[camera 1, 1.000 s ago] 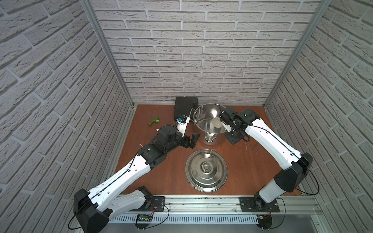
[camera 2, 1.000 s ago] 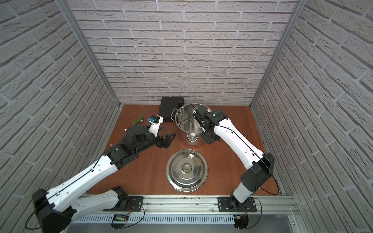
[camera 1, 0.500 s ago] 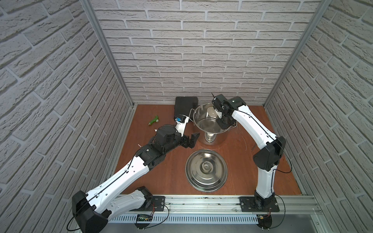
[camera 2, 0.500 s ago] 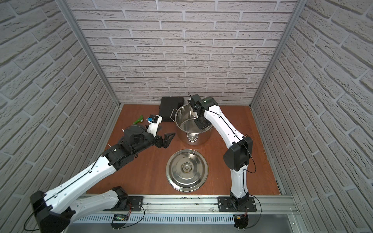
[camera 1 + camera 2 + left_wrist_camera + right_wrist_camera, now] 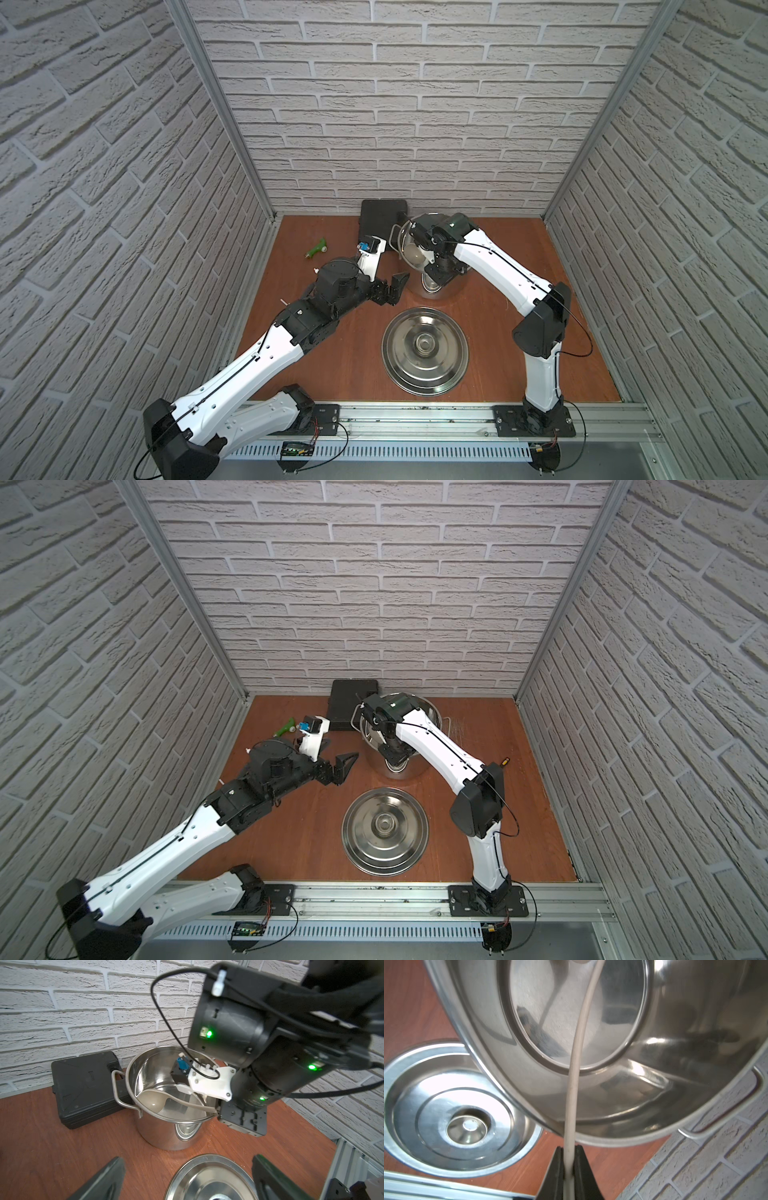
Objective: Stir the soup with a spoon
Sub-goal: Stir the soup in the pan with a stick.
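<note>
Bench (image 5: 498, 361) layout reads as follows in both top views. At the far left we find a small green tool (image 5: 316, 247) lying alone. To its right, the left end effector (image 5: 392, 288) hovers over the bench with its jaws spread wide and nothing between them. It faces the pot and stands apart from it. Against the far wall we note a black case (image 5: 380, 222), just beside the pot's left loop handle. Near the centre, the steel lid (image 5: 424, 349) lies flat on the bench, apart from the pot. The pot (image 5: 164, 1134) stands upright just beyond the lid. The ladle (image 5: 153, 1101) sits inside it, with its bowl against the left inner wall below the rim and its handle sloping across to the near right rim. We cannot tell whether the bowl touches the pot's floor. The right end effector (image 5: 568, 1148) is clamped on the end of the ladle's handle, just outside the rim.
</note>
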Available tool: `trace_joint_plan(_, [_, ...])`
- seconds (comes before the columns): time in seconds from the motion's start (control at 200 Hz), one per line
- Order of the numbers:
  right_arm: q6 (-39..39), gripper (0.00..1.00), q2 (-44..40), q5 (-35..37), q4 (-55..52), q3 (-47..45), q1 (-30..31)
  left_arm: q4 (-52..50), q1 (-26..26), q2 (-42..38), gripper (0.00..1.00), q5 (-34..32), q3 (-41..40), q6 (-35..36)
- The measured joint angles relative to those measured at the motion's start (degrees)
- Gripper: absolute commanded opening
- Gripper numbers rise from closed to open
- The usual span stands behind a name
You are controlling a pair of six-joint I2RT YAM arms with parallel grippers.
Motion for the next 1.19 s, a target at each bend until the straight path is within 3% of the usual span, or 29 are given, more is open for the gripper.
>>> trace_joint_plan(0.195, [0.1,0.02,-11.1,0.1,-0.9,-9.7,-1.8,0.5,0.0,1.1,0.98,0.1,0.0,0.0])
trace_joint_plan(0.36, [-0.6,0.02,-13.5,0.6,-0.6,-12.1,-5.9,0.9,0.0,2.4,0.98,0.4,0.0,0.0])
trace_joint_plan(0.61, [-2.3,0.02,-6.1,2.3,-1.3,-4.0,-10.4,0.9,-0.1,2.4,0.98,0.4,0.0,-0.2])
trace_joint_plan(0.875, [-2.7,0.02,6.7,0.8,-2.4,12.1,-8.3,0.4,-0.7,1.0,0.98,-0.2,0.0,-0.2])
trace_joint_plan(1.05, [-2.6,0.02,7.0,-0.2,-3.7,12.2,-4.0,0.4,-1.1,0.4,0.98,-0.8,0.0,-0.2])
trace_joint_plan(1.195, [-1.6,0.02,3.6,-0.9,-2.7,5.1,-1.4,0.4,-1.2,0.4,0.98,-1.0,0.0,-0.2])
